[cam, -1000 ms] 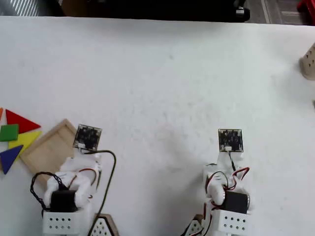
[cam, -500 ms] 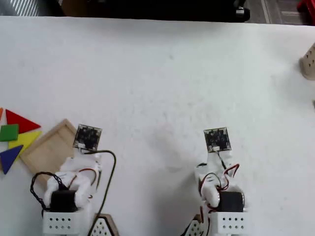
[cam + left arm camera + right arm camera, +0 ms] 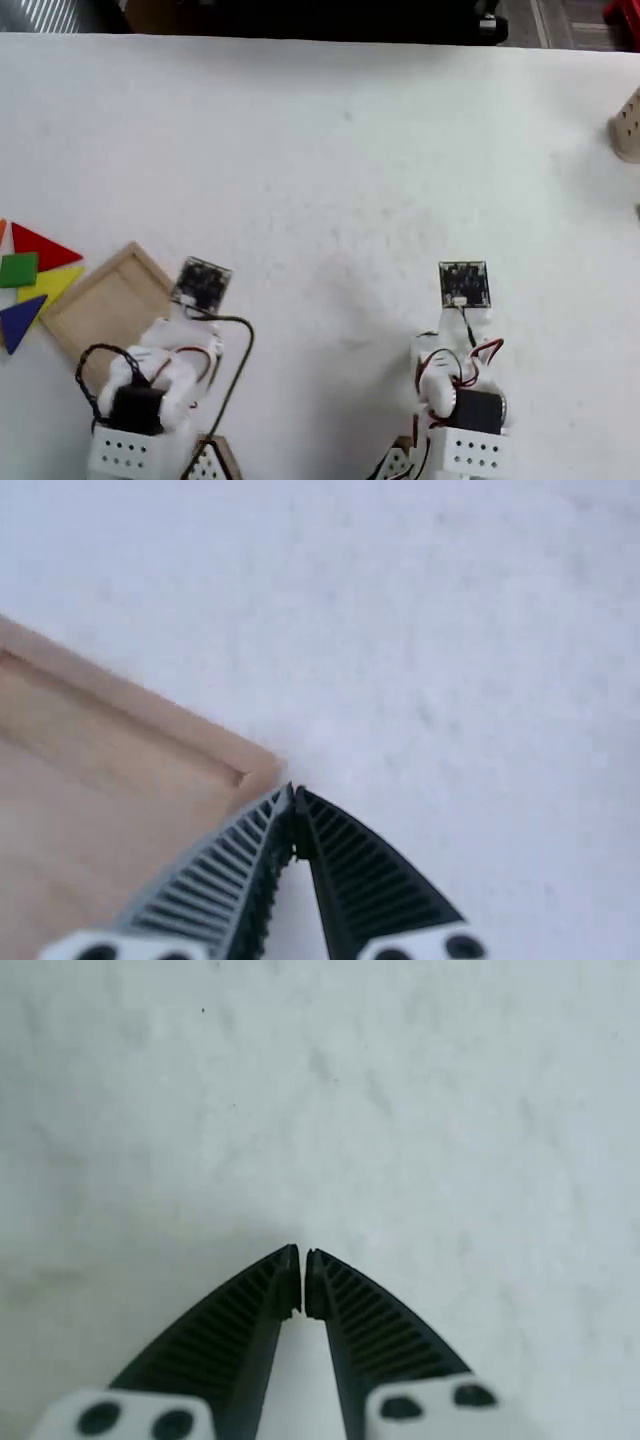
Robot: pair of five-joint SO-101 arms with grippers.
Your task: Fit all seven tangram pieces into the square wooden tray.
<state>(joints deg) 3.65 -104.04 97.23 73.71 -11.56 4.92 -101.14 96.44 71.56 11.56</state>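
Note:
The square wooden tray (image 3: 100, 300) lies empty near the table's left front, turned at an angle. Left of it sit a red triangle (image 3: 38, 246), a green square (image 3: 17, 270), a yellow piece (image 3: 50, 284) and a blue triangle (image 3: 19, 320); an orange sliver (image 3: 2, 230) shows at the edge. My left gripper (image 3: 294, 798) is shut and empty, its tips just off the tray's corner (image 3: 262, 763). The left arm (image 3: 150, 385) stands beside the tray's right side. My right gripper (image 3: 302, 1260) is shut with nothing in it, over bare white table. The right arm (image 3: 460, 385) stands at the front right.
A perforated wooden block (image 3: 627, 125) stands at the table's right edge. Another perforated wooden piece (image 3: 210, 462) sits at the front edge by the left arm. The white table (image 3: 340, 170) stretches wide between and beyond the arms.
The left arm's wrist has swung right, away from over the tray's edge. The right arm's wrist swung left half a second ago and is back where it was.

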